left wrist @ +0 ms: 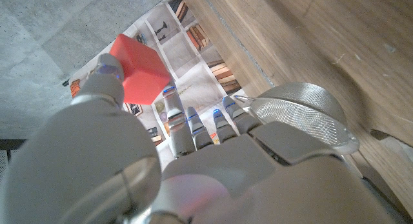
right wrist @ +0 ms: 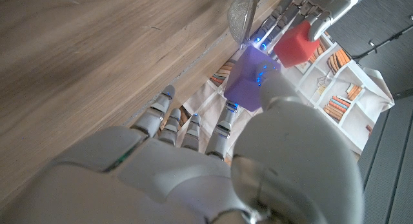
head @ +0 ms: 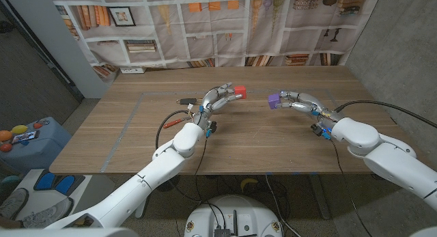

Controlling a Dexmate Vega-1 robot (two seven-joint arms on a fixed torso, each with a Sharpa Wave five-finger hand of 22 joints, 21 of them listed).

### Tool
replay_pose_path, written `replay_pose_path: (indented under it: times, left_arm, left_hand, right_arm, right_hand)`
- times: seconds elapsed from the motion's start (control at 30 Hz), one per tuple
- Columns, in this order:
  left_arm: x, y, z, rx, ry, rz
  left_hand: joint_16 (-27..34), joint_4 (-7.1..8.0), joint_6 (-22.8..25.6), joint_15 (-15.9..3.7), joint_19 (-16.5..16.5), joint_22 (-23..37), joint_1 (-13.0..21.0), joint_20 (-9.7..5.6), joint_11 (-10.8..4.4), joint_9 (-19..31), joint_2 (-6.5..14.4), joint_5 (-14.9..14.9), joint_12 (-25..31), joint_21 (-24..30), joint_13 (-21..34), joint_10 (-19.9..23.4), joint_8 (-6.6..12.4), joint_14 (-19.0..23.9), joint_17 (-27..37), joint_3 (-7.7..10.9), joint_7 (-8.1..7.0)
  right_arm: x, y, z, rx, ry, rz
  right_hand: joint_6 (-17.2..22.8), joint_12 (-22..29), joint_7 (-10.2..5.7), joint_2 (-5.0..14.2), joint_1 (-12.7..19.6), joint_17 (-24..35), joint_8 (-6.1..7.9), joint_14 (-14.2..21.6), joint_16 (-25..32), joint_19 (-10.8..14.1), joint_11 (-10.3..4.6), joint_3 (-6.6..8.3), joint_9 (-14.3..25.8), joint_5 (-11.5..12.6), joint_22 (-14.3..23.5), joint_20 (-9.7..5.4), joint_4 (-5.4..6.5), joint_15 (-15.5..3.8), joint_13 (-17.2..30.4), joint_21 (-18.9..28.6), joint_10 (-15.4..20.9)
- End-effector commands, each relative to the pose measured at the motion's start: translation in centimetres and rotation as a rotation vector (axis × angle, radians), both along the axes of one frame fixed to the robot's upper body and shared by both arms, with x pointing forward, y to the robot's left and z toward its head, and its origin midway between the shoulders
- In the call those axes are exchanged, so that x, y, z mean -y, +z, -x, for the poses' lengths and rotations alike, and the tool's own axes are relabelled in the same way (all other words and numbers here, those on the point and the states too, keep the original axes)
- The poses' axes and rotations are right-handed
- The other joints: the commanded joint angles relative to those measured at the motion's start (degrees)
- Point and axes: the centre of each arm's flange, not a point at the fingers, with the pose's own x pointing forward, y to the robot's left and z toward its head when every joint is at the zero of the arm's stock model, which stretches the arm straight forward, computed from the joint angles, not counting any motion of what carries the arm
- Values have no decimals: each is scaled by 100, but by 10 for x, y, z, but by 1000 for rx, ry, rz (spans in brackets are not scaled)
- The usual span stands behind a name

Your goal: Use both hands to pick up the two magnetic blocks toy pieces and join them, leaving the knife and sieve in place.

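Observation:
My left hand (head: 217, 99) is raised over the table's middle and pinches a red block (head: 240, 92) at its fingertips. The wrist view has the same red block (left wrist: 139, 69) between the thumb and a finger of that hand (left wrist: 213, 172). My right hand (head: 302, 102) holds a purple block (head: 274, 100) out toward it, a short gap apart. In the right wrist view the purple block (right wrist: 248, 79) sits at the thumb tip of my right hand (right wrist: 193, 166), facing the red block (right wrist: 297, 44). A metal sieve (left wrist: 303, 117) lies on the table below my left hand.
A dark handle (head: 185, 100) sticks out left of my left hand, and a thin tool with a red handle (head: 175, 119) lies nearer the front. The wooden table (head: 273, 148) has tape lines. A bookshelf-print curtain (head: 225, 25) hangs behind the table.

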Motion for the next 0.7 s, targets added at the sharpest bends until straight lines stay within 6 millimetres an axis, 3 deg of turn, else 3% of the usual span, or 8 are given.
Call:
replay_pose_path:
  times: [0.03, 0.7]
  left_arm:
    - [3, 3, -5, -15, -70, -1]
    - [17, 7, -11, -30, -136, -20]
  left_hand:
    - [16, 0, 273, -60, -25, 19, 256, 3, 16, 21, 305, 39, 26, 2, 13, -6, 25, -39, 22, -7, -304]
    - [18, -3, 285, -47, -39, 19, 248, 20, 17, 26, 340, 44, 38, 13, 13, 9, 1, -52, 21, -18, -297]
  right_arm:
    - [-3, -1, -7, -3, 122, -174]
    - [-17, 0, -19, -31, 190, -221]
  right_hand:
    - [367, -8, -132, 159, -111, 24, 133, 26, 38, 13, 33, -25, 39, 54, 18, 12, 9, 28, -4, -7, 50]
    - [398, -28, -12, 170, -231, 49, 111, -9, 29, -54, 130, -132, -34, 96, 19, 74, 31, 113, -6, -15, 80]
